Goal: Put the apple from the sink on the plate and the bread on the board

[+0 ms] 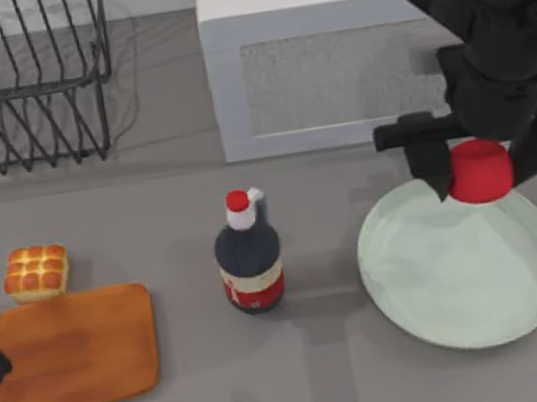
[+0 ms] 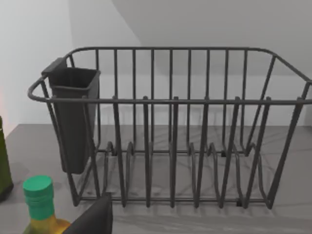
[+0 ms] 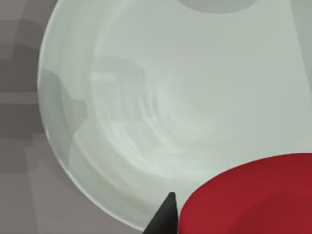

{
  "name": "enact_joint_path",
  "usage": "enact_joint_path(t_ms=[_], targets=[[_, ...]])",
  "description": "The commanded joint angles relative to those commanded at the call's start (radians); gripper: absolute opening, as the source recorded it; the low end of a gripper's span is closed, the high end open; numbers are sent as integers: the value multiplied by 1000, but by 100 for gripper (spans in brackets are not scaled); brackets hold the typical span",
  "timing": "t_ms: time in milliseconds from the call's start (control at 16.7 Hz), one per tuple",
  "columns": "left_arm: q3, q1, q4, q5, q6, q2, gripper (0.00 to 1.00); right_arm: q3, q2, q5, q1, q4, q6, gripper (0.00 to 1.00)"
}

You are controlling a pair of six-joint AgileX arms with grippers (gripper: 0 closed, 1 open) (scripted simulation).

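Counting down by size: one plate (image 1: 462,278) at the table's right, one board (image 1: 74,353) at its left, one bottle (image 1: 249,259) between them, one bread (image 1: 35,271) touching the board's far edge, one apple (image 1: 479,172) clamped in the right gripper (image 1: 476,170) above the plate's far rim.

The left arm is parked at the left edge; whether its fingers are apart I cannot tell.

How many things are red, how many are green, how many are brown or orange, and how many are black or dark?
Red: 1, the apple, held in the right gripper.
Green: 3, the plate and two bottles near the wire rack.
Brown or orange: 2, the bread and the board.
Black or dark: 2, the bottle with its red cap and the wire rack.
Total: 8
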State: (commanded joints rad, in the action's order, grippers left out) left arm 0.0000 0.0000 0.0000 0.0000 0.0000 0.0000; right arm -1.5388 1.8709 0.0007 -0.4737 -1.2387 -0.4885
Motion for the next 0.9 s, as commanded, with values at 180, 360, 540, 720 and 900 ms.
enact_joint_path(t_ms=[180,360,540,720,900], targets=[[0,0,0,0,0,0,100,0,0,0,0,0,0,0],[0,0,0,0,0,0,100,0,0,0,0,0,0,23],[0,0,0,0,0,0,100,0,0,0,0,0,0,45],[0,0,0,0,0,0,100,0,0,0,0,0,0,68],[0,0,0,0,0,0,100,0,0,0,0,0,0,90]])
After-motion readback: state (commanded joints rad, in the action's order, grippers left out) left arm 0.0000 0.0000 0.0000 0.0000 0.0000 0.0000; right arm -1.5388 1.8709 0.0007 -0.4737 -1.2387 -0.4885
